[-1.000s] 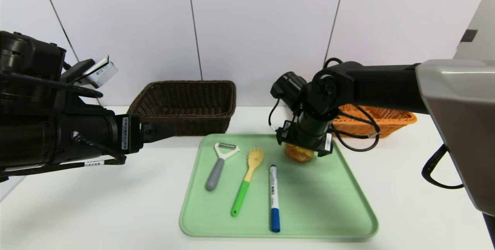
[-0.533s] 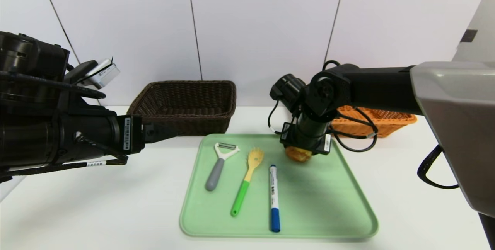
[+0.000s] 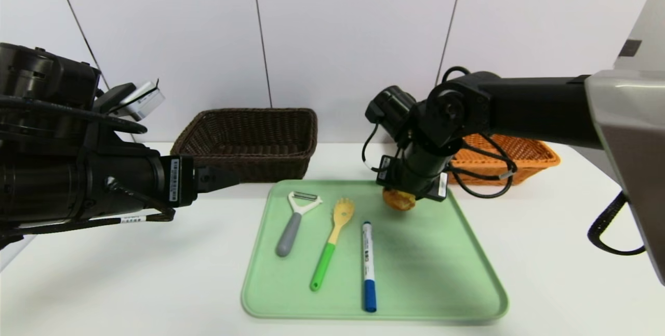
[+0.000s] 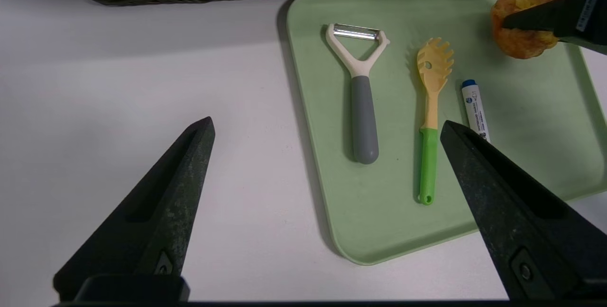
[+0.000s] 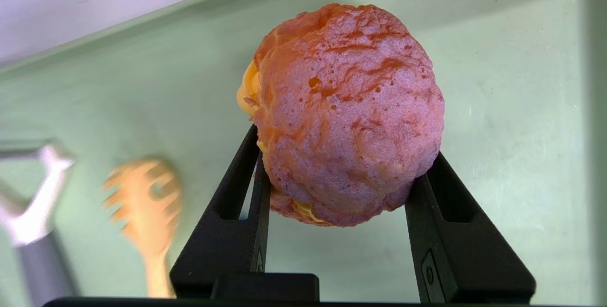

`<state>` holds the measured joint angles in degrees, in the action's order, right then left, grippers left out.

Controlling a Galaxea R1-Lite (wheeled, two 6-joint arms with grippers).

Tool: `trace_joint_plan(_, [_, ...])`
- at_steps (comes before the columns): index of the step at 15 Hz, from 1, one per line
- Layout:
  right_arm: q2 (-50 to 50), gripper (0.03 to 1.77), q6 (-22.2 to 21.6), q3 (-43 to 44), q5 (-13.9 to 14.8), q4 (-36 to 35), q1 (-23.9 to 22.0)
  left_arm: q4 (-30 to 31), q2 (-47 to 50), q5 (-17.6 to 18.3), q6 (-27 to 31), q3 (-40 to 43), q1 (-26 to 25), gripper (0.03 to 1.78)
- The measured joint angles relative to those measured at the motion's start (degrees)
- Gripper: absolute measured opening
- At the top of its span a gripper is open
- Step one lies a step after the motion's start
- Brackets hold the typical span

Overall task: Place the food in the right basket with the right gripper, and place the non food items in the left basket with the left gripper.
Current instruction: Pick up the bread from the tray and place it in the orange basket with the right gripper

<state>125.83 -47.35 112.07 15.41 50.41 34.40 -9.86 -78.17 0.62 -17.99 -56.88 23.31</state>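
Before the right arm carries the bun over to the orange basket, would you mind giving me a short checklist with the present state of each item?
1. Right gripper shut on the bun: ok, a finger presses each side.
2. Bun clear of the green tray: ok, it hangs above the tray in the left wrist view.
3. Orange basket open to receive it: cannot tell, the arm and cables hide much of it.
4. Left gripper out of the way: ok, open and parked near the tray's left edge.
5. Peeler, pasta spoon and marker lying apart from the bun: ok.
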Motion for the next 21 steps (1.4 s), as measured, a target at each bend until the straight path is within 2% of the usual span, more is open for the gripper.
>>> trace_joint_plan(2, [-3.0, 0.8, 0.1, 0.0, -1.3, 0.0, 0.4, 0.0, 0.0, -0.1, 0.1, 0.0, 0.0, 1.69])
trace_joint_plan(4, [-7.3, 0.8, 1.1, 0.1, -4.6, -0.8, 1.0, 0.0, 0.0, -0.1, 0.2, -0.1, 0.1, 1.69])
trace_joint_plan(6, [-11.9, 0.8, 4.9, 0.1, -6.2, -3.7, 1.1, 0.0, 0.0, -0.1, 0.4, -0.3, 0.1, 1.69])
trace_joint_plan(8, [-15.6, 0.8, 10.6, 0.1, -6.3, -8.5, -0.4, 0.0, 0.0, -0.1, 0.4, -0.4, 0.1, 1.69])
trace_joint_plan(10, [-18.1, 0.8, 15.3, 0.1, -5.9, -13.6, -3.8, 0.0, 0.0, -0.1, 0.5, -0.4, 0.1, 1.69])
trace_joint_plan(12, [-18.9, 0.8, 17.5, 0.1, -5.8, -15.8, -8.9, 0.0, 0.1, -0.1, 0.4, -0.4, 0.1, 1.69])
trace_joint_plan(17, [-14.0, 0.8, 17.4, 0.0, -8.9, -17.8, -22.0, 0.0, 0.2, 0.0, 0.3, -0.3, 0.1, 1.69])
trace_joint_plan(21, [-6.6, 0.8, 17.5, 0.0, -9.2, -19.2, -27.3, 0.0, 0.5, 0.0, 0.2, -0.1, 0.1, 1.69])
